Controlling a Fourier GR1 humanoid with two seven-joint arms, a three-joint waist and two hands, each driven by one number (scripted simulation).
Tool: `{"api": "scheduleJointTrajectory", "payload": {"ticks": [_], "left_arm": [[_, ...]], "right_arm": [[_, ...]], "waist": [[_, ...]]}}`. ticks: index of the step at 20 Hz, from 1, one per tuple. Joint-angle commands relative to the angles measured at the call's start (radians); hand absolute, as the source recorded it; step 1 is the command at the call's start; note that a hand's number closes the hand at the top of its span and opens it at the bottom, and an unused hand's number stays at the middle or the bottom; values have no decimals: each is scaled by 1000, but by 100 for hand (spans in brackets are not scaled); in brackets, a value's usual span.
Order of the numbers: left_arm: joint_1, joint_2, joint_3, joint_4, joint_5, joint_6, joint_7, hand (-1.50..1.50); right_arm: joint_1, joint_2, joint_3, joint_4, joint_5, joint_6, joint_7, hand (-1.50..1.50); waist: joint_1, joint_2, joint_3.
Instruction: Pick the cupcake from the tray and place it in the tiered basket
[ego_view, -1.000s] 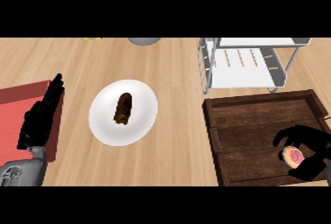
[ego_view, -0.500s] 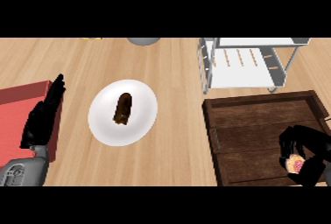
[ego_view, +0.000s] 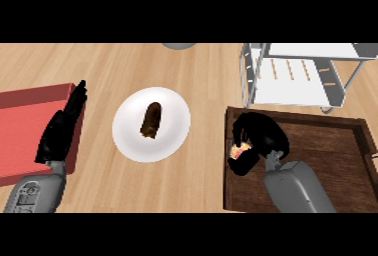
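The right robot hand (ego_view: 258, 135) curls over the left part of the dark brown wooden tray (ego_view: 332, 150), fingers wrapped round the small pink-and-orange cupcake (ego_view: 240, 150), which peeks out at the hand's left edge. The cupcake's orientation cannot be told. The left robot hand (ego_view: 63, 127) rests with straight fingers along the red tray (ego_view: 22, 130). The white wire tiered basket (ego_view: 295, 75) stands on the light wooden counter (ego_view: 111, 65).

Open wooden counter (ego_view: 199, 75) between the white plate (ego_view: 151, 131) and the tiered basket (ego_view: 299, 77). Tray wall (ego_view: 295, 114) rising just before the basket's metal posts. Plate and red tray (ego_view: 26, 125) crowding the left.
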Motion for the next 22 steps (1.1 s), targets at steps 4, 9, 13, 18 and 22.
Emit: {"api": "scheduleJointTrajectory", "payload": {"ticks": [4,9,13,18,22], "left_arm": [[-16,1,2,15,4,-7,-1,0],[6,-10,-16,-11,-19,10,6,0],[16,0,16,-30,-1,13,24,0],[69,28,38,-61,16,-15,17,0],[37,12,35,10,-11,11,-33,0]], "right_arm": [[-216,63,146,-31,-43,-442,251,150],[-375,64,246,13,101,-693,366,150],[-529,65,254,75,164,-715,496,150],[-710,28,93,167,213,-514,460,150],[-791,25,-10,199,125,-423,403,150]], "waist": [[4,-4,1],[-12,-7,0],[-43,-8,0],[-51,-9,1],[-63,-7,1]]}}
